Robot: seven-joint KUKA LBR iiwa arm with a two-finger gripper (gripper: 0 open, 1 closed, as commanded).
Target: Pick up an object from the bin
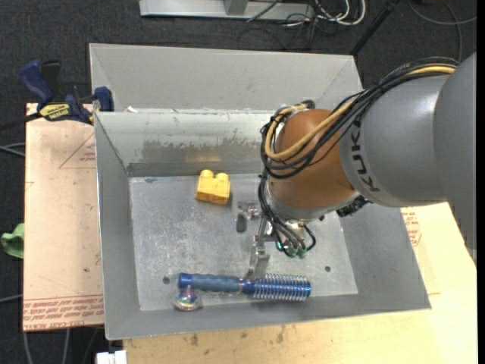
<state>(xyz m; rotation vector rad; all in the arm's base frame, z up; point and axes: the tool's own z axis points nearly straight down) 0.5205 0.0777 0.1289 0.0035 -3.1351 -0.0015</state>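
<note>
Arm [409, 142] part-hides claw [258, 262] (grip state unclear) over blue brush [246, 285], nr bin [114, 226] front.

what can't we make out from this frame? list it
1. Camera view: part of the bin floor, right of the yellow block, is hidden under the arm's orange cover.
2. Whether the hand touches the blue brush cannot be judged from above.
3. The small silvery round thing by the brush's handle end is too small to identify.
4. The arm's upper part is cut off by the right edge.
</note>
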